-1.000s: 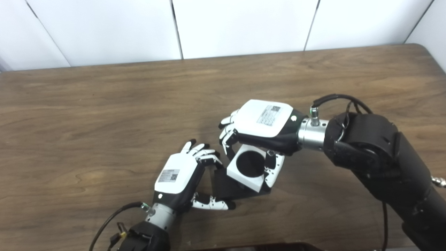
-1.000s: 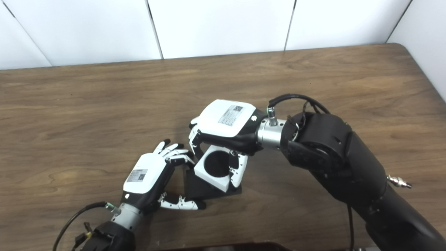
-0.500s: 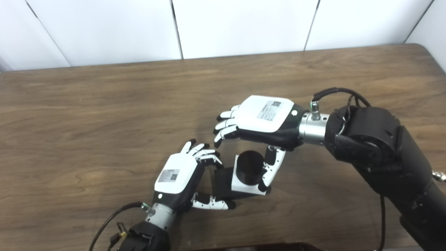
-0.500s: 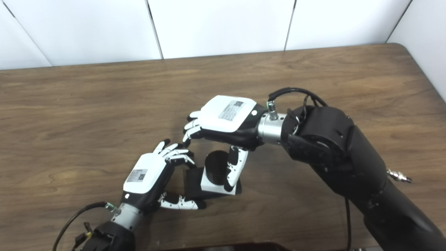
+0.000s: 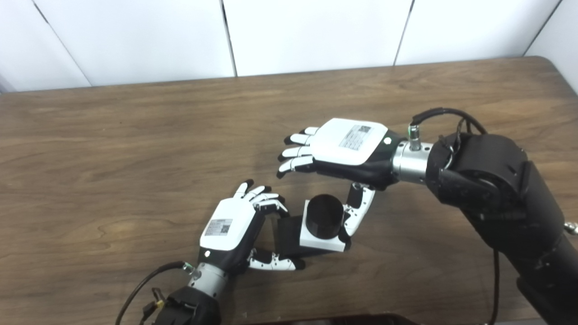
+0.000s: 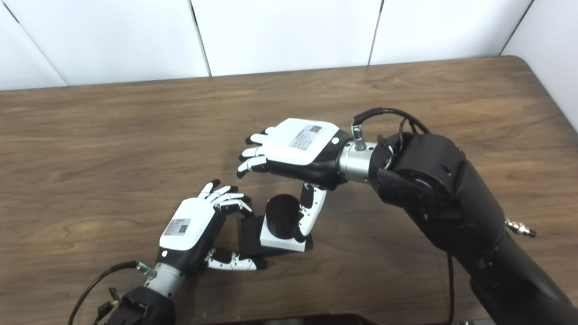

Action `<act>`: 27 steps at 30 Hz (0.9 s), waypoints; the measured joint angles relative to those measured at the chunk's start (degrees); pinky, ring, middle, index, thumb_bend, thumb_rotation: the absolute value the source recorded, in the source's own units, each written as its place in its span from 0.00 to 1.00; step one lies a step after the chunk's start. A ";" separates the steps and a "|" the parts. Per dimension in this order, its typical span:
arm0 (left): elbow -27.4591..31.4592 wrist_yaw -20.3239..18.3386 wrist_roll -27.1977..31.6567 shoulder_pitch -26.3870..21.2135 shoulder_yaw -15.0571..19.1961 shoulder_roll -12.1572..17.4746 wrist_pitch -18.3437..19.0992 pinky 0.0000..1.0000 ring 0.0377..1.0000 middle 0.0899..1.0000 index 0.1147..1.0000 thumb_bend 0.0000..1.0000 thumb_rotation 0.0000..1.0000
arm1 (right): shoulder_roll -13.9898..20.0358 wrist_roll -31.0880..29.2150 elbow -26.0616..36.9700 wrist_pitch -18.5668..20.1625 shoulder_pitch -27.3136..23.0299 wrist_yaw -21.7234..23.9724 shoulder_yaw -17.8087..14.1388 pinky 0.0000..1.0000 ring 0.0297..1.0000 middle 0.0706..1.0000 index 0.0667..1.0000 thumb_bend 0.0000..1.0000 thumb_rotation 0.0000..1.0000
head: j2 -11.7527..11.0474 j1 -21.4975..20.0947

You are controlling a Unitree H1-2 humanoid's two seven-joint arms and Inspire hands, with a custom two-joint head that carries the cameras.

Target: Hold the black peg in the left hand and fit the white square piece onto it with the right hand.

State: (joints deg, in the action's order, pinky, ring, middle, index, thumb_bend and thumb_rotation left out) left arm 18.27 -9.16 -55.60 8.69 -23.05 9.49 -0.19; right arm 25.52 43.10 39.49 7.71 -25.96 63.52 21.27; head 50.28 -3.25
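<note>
Where it fills most of the frame, the brown wooden table (image 5: 135, 149) runs from the lower edge up to a row of white wall panels (image 5: 311, 31) across the top. The right arm (image 5: 505, 198), black and bulky, enters from the lower right corner and reaches toward the centre, a black cable (image 5: 445, 113) looping over its wrist. The right hand (image 5: 343, 149) sits just right of centre, palm down and raised above the table, its fingers (image 5: 295, 151) spread out flat toward the left and grasping nothing; its thumb (image 5: 356, 210) points downward and lies against the right side of the white square piece, though whether it truly touches cannot be told. The left hand (image 5: 235, 228) lies in the lower middle of the frame, its arm rising from the bottom edge with a cable trailing off to the lower left; its fingers curl over the upper left corner of a black base (image 5: 286, 234) while its thumb (image 5: 271, 262) runs along the base's lower edge, so it grips that base. The white square piece (image 5: 316, 239) rests low on the base, just below centre, seated around the black peg (image 5: 325, 214), whose round dark top stands up through its hole.
</note>
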 measured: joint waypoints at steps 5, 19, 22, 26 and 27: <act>0.12 0.03 -0.79 0.07 0.00 -0.01 0.13 0.99 0.86 0.75 0.58 0.84 0.25 | 0.01 -0.05 0.17 0.08 -0.02 -0.02 -0.63 0.96 0.99 0.93 0.84 1.00 0.40 | -0.35 0.35; 4.29 -3.10 -2.36 0.50 3.23 0.22 3.66 0.92 0.85 0.81 0.82 1.00 0.44 | 0.32 0.15 0.18 0.46 0.35 -0.75 -2.45 0.95 0.98 0.92 0.84 1.00 0.44 | -1.14 1.32; 5.73 -3.96 -2.13 0.66 3.96 0.61 3.80 0.92 0.88 0.85 0.85 1.00 0.42 | 0.53 0.21 0.18 0.49 0.40 -1.21 -2.82 0.95 0.99 0.92 0.84 1.00 0.44 | -1.41 1.58; 8.90 -5.85 -1.45 0.66 5.27 1.18 4.03 0.94 0.91 0.89 0.89 1.00 0.41 | 0.63 0.25 0.17 0.58 0.58 -1.45 -3.19 0.95 0.99 0.92 0.84 1.00 0.43 | -1.76 1.67; 9.48 -6.52 -1.43 0.72 5.77 1.23 4.13 0.93 0.91 0.89 0.89 1.00 0.41 | 0.63 0.26 0.18 0.59 0.63 -1.48 -3.21 0.95 0.99 0.92 0.84 1.00 0.43 | -1.85 1.67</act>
State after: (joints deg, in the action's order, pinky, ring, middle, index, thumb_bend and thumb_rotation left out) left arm 27.75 -15.67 -57.02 9.41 -17.28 10.72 3.94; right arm 26.15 43.36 39.67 8.29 -25.33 62.04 18.06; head 48.43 -1.58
